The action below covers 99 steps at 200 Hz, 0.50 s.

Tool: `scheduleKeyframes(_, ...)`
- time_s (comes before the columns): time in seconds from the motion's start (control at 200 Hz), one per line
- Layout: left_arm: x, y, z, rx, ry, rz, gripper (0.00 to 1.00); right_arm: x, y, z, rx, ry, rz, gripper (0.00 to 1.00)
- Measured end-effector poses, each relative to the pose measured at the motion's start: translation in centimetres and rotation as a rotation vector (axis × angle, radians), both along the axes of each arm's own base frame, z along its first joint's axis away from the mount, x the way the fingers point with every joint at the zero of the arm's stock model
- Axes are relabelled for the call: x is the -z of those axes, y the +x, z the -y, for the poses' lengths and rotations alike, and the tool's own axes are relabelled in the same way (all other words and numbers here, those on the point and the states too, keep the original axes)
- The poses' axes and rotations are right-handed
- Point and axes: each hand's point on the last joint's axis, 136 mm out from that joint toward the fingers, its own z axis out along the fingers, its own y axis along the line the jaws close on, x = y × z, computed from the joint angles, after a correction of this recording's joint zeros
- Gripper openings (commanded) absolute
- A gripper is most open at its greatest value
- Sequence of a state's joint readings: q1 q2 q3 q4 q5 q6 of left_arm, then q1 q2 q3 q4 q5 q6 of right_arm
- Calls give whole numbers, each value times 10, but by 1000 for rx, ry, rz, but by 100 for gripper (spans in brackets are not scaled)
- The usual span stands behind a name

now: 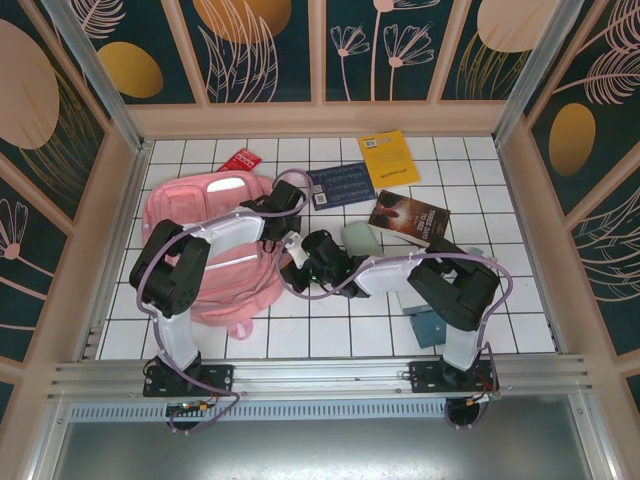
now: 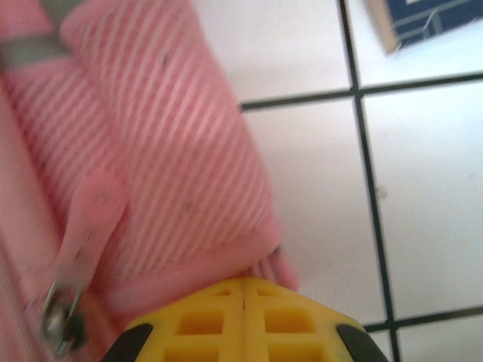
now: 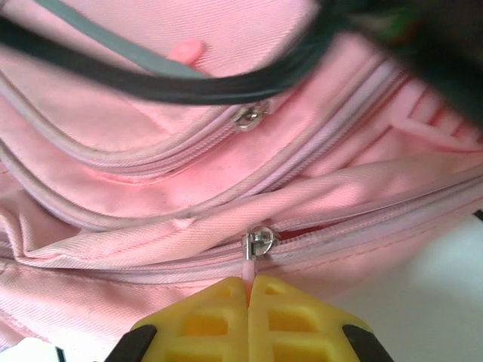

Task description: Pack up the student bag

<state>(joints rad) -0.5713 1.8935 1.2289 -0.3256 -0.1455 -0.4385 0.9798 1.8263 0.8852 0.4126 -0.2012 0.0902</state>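
Observation:
The student bag, a large pink backpack, lies flat on the left half of the white tiled table. My left gripper is at the bag's right edge. Its yellow fingers are shut, their tips pressed into a fold of ribbed pink fabric. My right gripper reaches in from the right at the bag's lower right side. It is shut on the pink pull tab of a zip, just below the metal slider. To the right of the slider the zip gapes slightly.
Right of the bag lie a blue book, a yellow book, a dark book and a pale green item. A red packet sits behind the bag. A blue-grey box stands by the right arm's base.

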Motion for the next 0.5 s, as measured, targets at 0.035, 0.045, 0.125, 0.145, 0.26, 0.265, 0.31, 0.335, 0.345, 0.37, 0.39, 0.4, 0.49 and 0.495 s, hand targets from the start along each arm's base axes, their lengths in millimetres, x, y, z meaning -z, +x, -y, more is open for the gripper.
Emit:
scheduleKeyframes(0.035,-1,5,2,-5,-7,7,0,0,-3,-2,-8,0,0,0)
scheduleKeyframes(0.045,-1,5,2,-6,-7,8,0,0,-4,-2,-10,-1,0,0)
scheduleKeyframes(0.125,-2,16,2,-25,-21,13,0,2,-10,-4,-21,-5,-1,0)
scheduleKeyframes(0.145,-2,18,2,-30,-25,14,0,2,-11,-4,-23,-7,-2,0)
scheduleKeyframes(0.26,-4,31,0,-48,-38,22,0,6,-15,-4,-22,-17,2,0)
scheduleKeyframes(0.265,-4,31,0,-49,-38,22,0,6,-15,-4,-23,-17,2,0)
scheduleKeyframes(0.31,-4,32,-1,-51,-39,22,0,7,-16,-4,-22,-20,4,0)
scheduleKeyframes(0.335,-4,32,-1,-52,-39,23,0,7,-17,-4,-21,-21,4,0)
scheduleKeyframes(0.345,-4,32,-1,-52,-39,23,0,7,-17,-4,-22,-21,4,0)
scheduleKeyframes(0.37,-4,32,-1,-52,-38,23,0,7,-17,-4,-22,-21,4,0)
scheduleKeyframes(0.39,-4,32,-1,-53,-36,25,0,7,-17,-4,-22,-21,4,0)
scheduleKeyframes(0.4,-4,32,-1,-53,-37,25,0,7,-17,-4,-23,-21,4,0)
scheduleKeyframes(0.49,-9,28,-4,-54,-37,32,15,7,-17,-4,-22,-22,5,0)
scheduleKeyframes(0.495,-9,27,-4,-56,-39,32,16,7,-17,-4,-22,-22,5,0)
